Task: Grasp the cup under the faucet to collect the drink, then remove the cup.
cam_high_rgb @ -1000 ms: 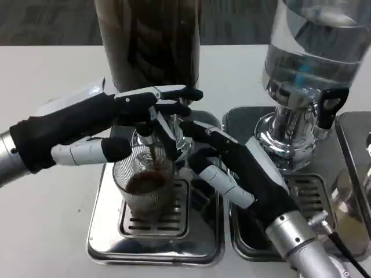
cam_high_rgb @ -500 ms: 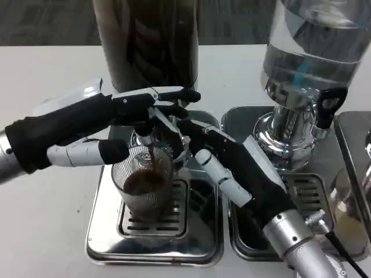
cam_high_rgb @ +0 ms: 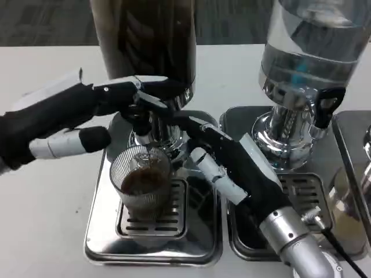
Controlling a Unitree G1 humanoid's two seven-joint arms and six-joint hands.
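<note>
Ribbed clear cup [cam_high_rgb: 141, 184], partly filled with a dark drink, is seen standing upright on the slotted grille of the left drip tray [cam_high_rgb: 107, 246], directly below the faucet [cam_high_rgb: 141, 124] of the dark drink dispenser [cam_high_rgb: 148, 43]; a thin dark stream can be made out between the spout and the liquid, though it is faint.

The left hand [cam_high_rgb: 64, 119] is held above and to the left of the cup; its upper fingers [cam_high_rgb: 124, 88] are stretched toward the faucet handle and appear to rest on it, while the thumb [cam_high_rgb: 66, 142] is extended just beside the cup's rim, apart from the glass as far as can be judged; nothing is gripped by it, and its fingers are parted.

The right hand [cam_high_rgb: 235, 168] is placed to the right of the cup, over the seam between the two trays; its fingers are reached toward the cup's right side and the base of the faucet, spread rather than clenched; whether the glass is actually touched by the fingertips cannot be told, since that side is hidden by the hand itself.

A clear water dispenser [cam_high_rgb: 310, 55] with a black tap lever [cam_high_rgb: 324, 107] is set on the right, over the right drip tray [cam_high_rgb: 304, 185]; both trays are rested on the white table [cam_high_rgb: 43, 231].
</note>
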